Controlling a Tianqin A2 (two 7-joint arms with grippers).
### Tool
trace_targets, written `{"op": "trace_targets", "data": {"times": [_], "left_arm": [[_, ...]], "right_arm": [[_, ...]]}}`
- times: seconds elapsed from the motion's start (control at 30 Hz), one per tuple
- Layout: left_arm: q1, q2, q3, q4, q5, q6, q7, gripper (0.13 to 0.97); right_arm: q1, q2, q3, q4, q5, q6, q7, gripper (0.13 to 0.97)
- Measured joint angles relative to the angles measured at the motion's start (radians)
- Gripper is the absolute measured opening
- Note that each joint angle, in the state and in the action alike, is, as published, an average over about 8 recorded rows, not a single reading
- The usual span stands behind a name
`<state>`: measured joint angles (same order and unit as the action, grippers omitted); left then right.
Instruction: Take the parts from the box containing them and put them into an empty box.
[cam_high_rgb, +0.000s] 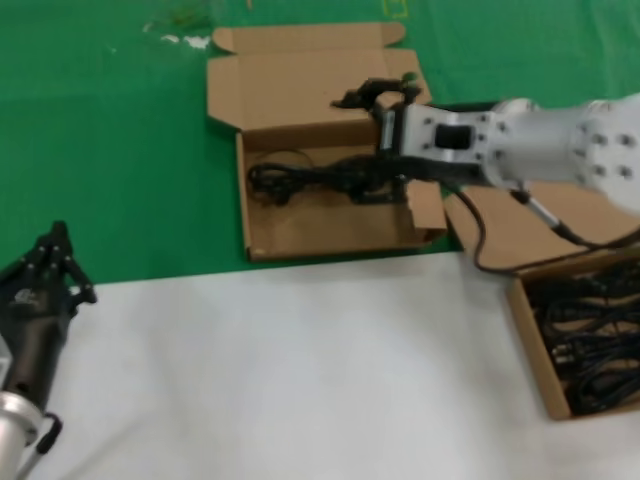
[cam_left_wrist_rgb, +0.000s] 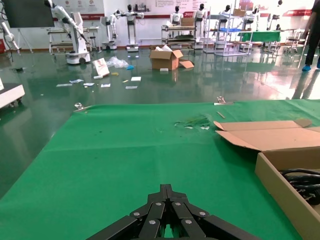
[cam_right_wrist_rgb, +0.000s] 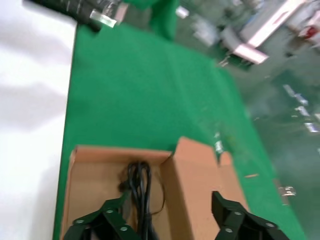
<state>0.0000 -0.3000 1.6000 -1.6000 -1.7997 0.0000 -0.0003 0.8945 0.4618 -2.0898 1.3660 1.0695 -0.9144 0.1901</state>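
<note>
At the far left, low over the white sheet (cam_high_rgb: 300, 380), my left gripper (cam_high_rgb: 52, 262) waits parked, its fingers pinched together to a point with nothing between them; from my left wrist the same closed tips (cam_left_wrist_rgb: 166, 192) aim out over the green cloth (cam_left_wrist_rgb: 125, 150).

Further right, on the green, lies the shallow wide box (cam_high_rgb: 262, 215) with its lid (cam_high_rgb: 290, 80) folded back flat and a side flap (cam_high_rgb: 425, 205) standing at its right edge. One bundle of thin black cord (cam_high_rgb: 300, 180) lies stretched along its floor, and from my right wrist I see that bundle (cam_right_wrist_rgb: 139, 185) running lengthwise near the middle of the box (cam_right_wrist_rgb: 92, 175).

My right gripper (cam_high_rgb: 385, 140) is over the right end of this box, reaching in from the right. Its fingers are spread wide apart and hold nothing: one finger (cam_right_wrist_rgb: 107, 217) sits over the box floor just beside the cord, the other (cam_right_wrist_rgb: 232, 215) over the lid side. Whether a fingertip touches the cord I cannot tell. My thicker black cable (cam_high_rgb: 480, 240) droops from the arm.

At the far right, at the edge of the head view, the other box (cam_high_rgb: 535, 350) rests on the white sheet with its plain lid (cam_high_rgb: 530, 225) open behind it and a heap of black cord bundles (cam_high_rgb: 590, 330) inside.
</note>
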Motion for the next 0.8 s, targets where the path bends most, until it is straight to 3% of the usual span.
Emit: {"op": "trace_targets", "data": {"times": [0.2, 0.33, 0.6, 0.8], "left_arm": [[0.0, 0.0, 0.0, 0.0, 0.0, 0.0, 0.0, 0.14], [0.0, 0.0, 0.0, 0.0, 0.0, 0.0, 0.0, 0.14], [0.0, 0.0, 0.0, 0.0, 0.0, 0.0, 0.0, 0.152], [0.0, 0.0, 0.0, 0.0, 0.0, 0.0, 0.0, 0.181]], "right_arm": [[-0.163, 0.097, 0.115, 0.235, 0.083, 0.021, 0.124, 0.556], [-0.252, 0.13, 0.164, 0.319, 0.121, 0.045, 0.171, 0.632], [-0.305, 0.128, 0.19, 0.338, 0.156, 0.087, 0.17, 0.809], [-0.346, 0.107, 0.211, 0.33, 0.196, 0.145, 0.144, 0.878]]}}
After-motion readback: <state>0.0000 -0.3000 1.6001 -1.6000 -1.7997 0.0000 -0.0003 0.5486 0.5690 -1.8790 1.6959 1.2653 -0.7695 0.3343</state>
